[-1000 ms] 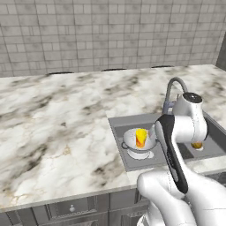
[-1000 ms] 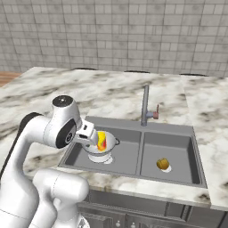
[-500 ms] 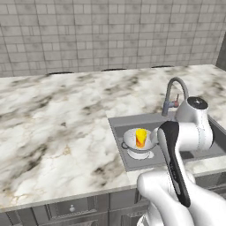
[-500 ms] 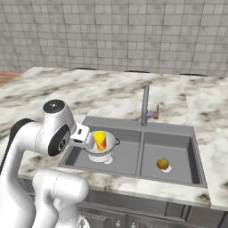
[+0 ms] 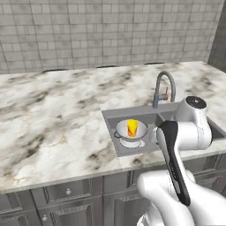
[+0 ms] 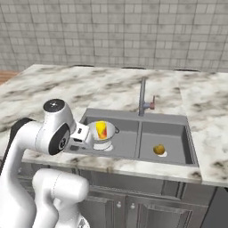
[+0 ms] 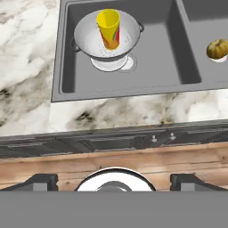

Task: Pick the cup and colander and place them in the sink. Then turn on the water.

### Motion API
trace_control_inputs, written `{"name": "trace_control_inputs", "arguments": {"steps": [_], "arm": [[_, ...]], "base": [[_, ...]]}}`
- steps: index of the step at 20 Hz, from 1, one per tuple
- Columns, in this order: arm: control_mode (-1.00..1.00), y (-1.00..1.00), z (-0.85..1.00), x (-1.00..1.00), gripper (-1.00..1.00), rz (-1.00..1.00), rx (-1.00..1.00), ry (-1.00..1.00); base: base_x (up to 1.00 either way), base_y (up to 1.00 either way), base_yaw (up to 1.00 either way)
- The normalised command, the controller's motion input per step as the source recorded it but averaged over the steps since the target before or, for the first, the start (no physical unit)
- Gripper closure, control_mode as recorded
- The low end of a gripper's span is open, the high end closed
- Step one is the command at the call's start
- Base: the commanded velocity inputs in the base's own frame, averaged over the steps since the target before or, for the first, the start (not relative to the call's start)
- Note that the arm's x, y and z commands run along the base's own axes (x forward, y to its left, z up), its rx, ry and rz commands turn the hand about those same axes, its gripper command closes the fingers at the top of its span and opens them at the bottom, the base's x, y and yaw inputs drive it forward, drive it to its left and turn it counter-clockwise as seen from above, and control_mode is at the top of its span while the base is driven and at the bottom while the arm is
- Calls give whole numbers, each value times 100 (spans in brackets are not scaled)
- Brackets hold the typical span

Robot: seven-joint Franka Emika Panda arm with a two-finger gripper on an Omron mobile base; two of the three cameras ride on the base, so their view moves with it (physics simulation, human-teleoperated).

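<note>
Upper left of frame, cup [image 7: 108, 28] sits inside colander [image 7: 107, 41]; fingers [image 7: 113, 181] wide, empty — water blast could topple it.

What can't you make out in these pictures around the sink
- Right basin of the sink, left base view: hidden behind the arm.
- Hand's fingertips, right base view: hidden behind the arm's joint.
- Faucet handle position: too small to read.
- Cup base, hand view: hidden inside the colander.
</note>
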Motion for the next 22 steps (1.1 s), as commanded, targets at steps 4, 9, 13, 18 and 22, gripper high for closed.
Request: {"name": "trace_control_inputs", "arguments": {"steps": [4,9,13,18,22], "arm": [[100,0,0,0,-100,0,0,0],[100,0,0,0,-100,0,0,0],[100,0,0,0,-100,0,0,0],[100,0,0,0,-100,0,0,0],[100,0,0,0,-100,0,0,0]], "base": [[-18,-44,0],[24,-45,14],[30,-60,20],[5,-82,13],[10,-73,11]]}}
